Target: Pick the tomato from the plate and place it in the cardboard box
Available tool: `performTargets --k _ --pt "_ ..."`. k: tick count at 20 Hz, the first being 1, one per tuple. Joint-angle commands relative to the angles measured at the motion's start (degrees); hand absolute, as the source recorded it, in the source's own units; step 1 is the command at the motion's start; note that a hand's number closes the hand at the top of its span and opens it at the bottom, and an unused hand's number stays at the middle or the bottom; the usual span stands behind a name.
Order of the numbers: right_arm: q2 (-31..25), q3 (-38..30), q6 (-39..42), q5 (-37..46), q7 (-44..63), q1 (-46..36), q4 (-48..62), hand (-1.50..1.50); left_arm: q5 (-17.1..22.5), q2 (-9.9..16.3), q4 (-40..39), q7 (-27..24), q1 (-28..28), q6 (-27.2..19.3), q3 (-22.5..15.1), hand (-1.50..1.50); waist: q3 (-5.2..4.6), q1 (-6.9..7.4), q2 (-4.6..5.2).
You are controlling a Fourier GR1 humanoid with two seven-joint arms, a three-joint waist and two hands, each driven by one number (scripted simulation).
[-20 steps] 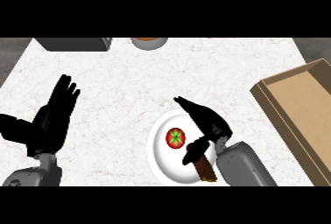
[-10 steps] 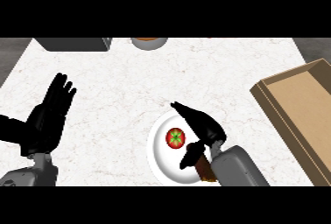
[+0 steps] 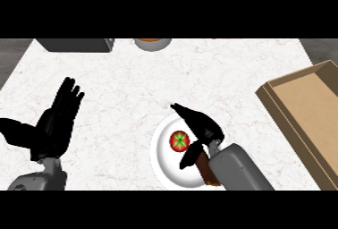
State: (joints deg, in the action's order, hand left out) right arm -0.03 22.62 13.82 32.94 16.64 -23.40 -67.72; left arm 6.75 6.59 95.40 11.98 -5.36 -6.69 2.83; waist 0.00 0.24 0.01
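Note:
A red tomato with a green stem mark lies on a white plate near the counter's front. My right hand hovers over the plate just right of the tomato, fingers stretched toward the far left, thumb hanging down below the tomato; it holds nothing. The open cardboard box stands at the right edge, slanting away. My left hand rests open at the left with fingers up.
A grey block sits at the back left and a grey bowl with something orange in it at the back middle. A brown stick-like object lies on the plate under my right forearm.
My right hand has slid left and slightly nearer, closing in on the tomato. The left hand has shifted slightly right and the tomato has stayed put.

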Motion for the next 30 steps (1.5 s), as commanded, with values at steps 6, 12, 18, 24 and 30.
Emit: performTargets --k 6,12,18,24,30 --pt "0.01 2.99 -4.04 0.23 -3.25 0.03 4.81 -1.50 1.14 -0.18 -1.47 -0.30 -1.03 1.61 2.37 0.00 0.00 0.01 0.01" --pt "0.02 2.48 -4.62 3.02 -6.07 0.31 5.47 1.50 -1.76 -0.85 -0.57 1.64 -2.86 -0.15 0.77 0.00 0.01 -0.06 0.00" --pt "0.02 4.26 -9.46 8.00 -11.22 -1.97 8.61 1.50 -0.43 0.64 -1.12 -0.88 -0.17 3.02 2.23 0.00 0.00 0.05 0.03" --pt "-4.78 16.16 -9.78 18.62 0.79 13.21 -13.44 1.50 0.28 0.31 -1.84 0.70 -1.74 1.44 3.64 0.00 -0.07 -1.74 -0.57" --pt "-7.74 23.88 -12.72 30.84 9.21 20.32 -25.39 1.50 -0.62 -0.99 1.22 -0.12 0.88 1.50 1.66 0.00 -0.02 -0.62 -0.24"
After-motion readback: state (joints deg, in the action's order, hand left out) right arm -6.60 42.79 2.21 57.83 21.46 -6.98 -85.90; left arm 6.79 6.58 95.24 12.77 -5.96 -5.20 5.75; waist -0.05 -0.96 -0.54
